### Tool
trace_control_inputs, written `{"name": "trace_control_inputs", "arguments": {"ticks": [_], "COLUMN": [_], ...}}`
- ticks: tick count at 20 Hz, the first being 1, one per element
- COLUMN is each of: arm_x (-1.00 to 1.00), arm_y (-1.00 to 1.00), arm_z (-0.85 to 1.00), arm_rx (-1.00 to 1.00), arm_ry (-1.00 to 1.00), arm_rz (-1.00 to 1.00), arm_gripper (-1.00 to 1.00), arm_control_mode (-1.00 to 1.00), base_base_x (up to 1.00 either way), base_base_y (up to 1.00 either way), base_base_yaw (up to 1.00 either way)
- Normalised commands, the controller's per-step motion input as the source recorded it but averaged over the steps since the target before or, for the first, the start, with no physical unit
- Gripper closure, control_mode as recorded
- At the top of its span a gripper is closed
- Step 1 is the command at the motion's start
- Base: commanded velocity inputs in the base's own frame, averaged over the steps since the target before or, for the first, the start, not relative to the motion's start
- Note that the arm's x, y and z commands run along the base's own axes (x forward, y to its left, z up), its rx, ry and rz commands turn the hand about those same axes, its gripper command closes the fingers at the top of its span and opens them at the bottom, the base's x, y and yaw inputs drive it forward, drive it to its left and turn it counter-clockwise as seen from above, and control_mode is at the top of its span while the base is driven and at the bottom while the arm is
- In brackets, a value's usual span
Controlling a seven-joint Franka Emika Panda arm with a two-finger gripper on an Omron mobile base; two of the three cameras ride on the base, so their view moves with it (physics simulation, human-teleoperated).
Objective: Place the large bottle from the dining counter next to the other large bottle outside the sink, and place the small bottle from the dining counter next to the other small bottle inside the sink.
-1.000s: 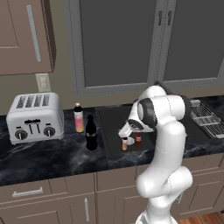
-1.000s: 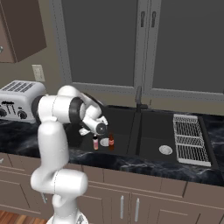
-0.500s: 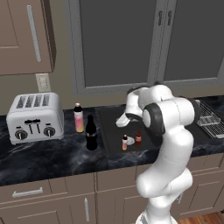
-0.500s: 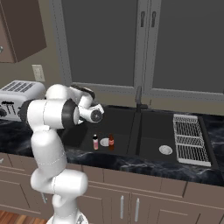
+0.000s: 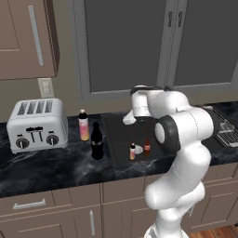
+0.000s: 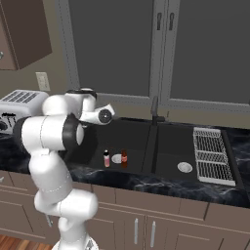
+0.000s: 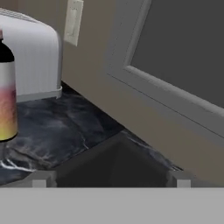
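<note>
No legible writing on any bottle.
Count: two large bottles, two small bottles, one toaster [image 5: 37,124].
Black cola-style bottle [image 5: 96,141] upright on worktop just beside pink-orange bottle [image 5: 83,125], left of sink [image 5: 122,139].
Small bottles [image 5: 147,148] upright inside sink, close together.
Gripper [image 5: 129,118] raised above basin, jaws wide, empty; small bottles below and slightly right of it.

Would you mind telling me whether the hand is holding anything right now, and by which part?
Nothing is held: the hand is open and empty, raised above the sink.
</note>
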Motion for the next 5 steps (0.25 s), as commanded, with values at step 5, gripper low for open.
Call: {"name": "trace_control_inputs", "arguments": {"ticks": [5], "arm_x": [-0.06], "arm_y": [-0.01], "arm_z": [0.47], "arm_rx": [0.00], "arm_ry": [0.00], "arm_rz": [0.00], "arm_gripper": [-1.00], "arm_control_mode": [-1.00], "base_base_x": [0.00], "base_base_y": [0.00], "base_base_yaw": [0.00]}}
